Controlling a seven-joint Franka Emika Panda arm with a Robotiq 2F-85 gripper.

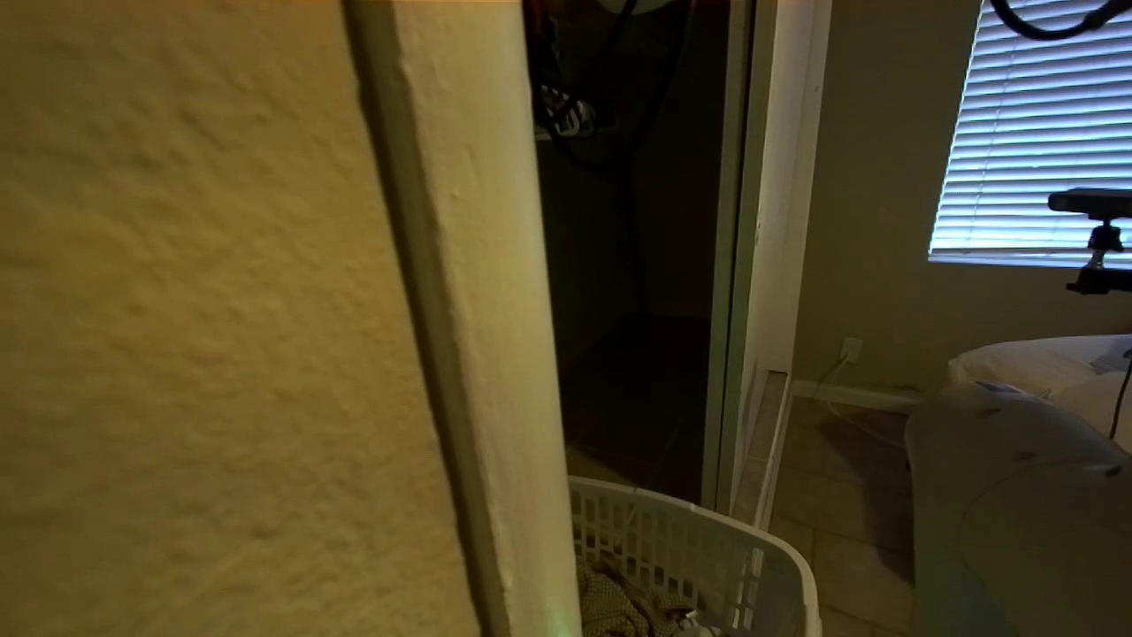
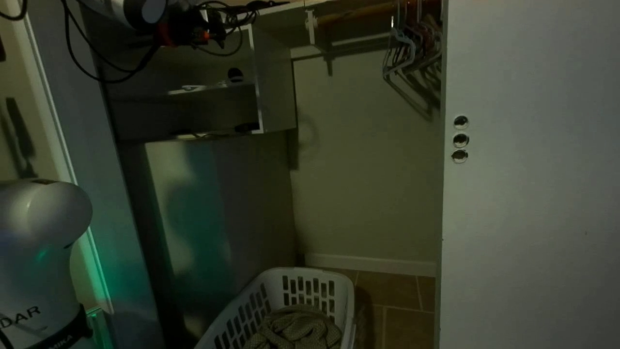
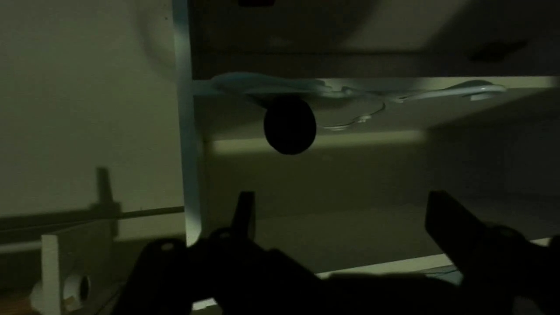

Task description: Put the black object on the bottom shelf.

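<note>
The black round object (image 3: 290, 127) sits on the middle shelf (image 3: 372, 82) of a white cabinet in the wrist view, which stands upside down. In an exterior view the black object (image 2: 235, 75) is at that shelf's right end. The bottom shelf (image 2: 186, 137) is the board below it. My gripper (image 3: 342, 197) is open, with nothing between its fingers. Its fingertips lie in front of the upper compartment, apart from the object. In an exterior view the gripper (image 2: 215, 38) is near the cabinet's top, partly lost among cables.
White items (image 3: 455, 91) lie along the middle shelf beside the object. A dark thing (image 2: 247, 127) lies at the bottom shelf's right end. The cabinet side wall (image 2: 273, 80) borders the shelves. Hangers (image 2: 411, 53) hang to the right. A laundry basket (image 2: 346, 291) stands below.
</note>
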